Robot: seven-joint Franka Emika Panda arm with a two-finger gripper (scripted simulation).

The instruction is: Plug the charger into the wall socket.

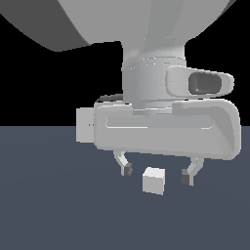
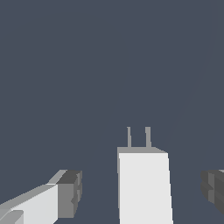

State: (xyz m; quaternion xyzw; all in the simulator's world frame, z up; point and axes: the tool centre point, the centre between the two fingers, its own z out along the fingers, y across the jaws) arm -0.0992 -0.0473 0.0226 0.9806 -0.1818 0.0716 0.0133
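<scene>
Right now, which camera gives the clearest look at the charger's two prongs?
The wrist view: the charger fills the foreground with both prongs sticking out from its far end. The exterior view shows only a small plain cube on the floor between the open hand's fingertips, prongs hidden.

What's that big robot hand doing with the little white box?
The robot arm's end effector hangs open over the charger, a small white cube on the dark floor. Its two fingers sit on either side of the cube without touching it. The wrist view shows two prongs on the charger. The wall socket stands behind, partly hidden. Nothing is plugged in yet.
</scene>
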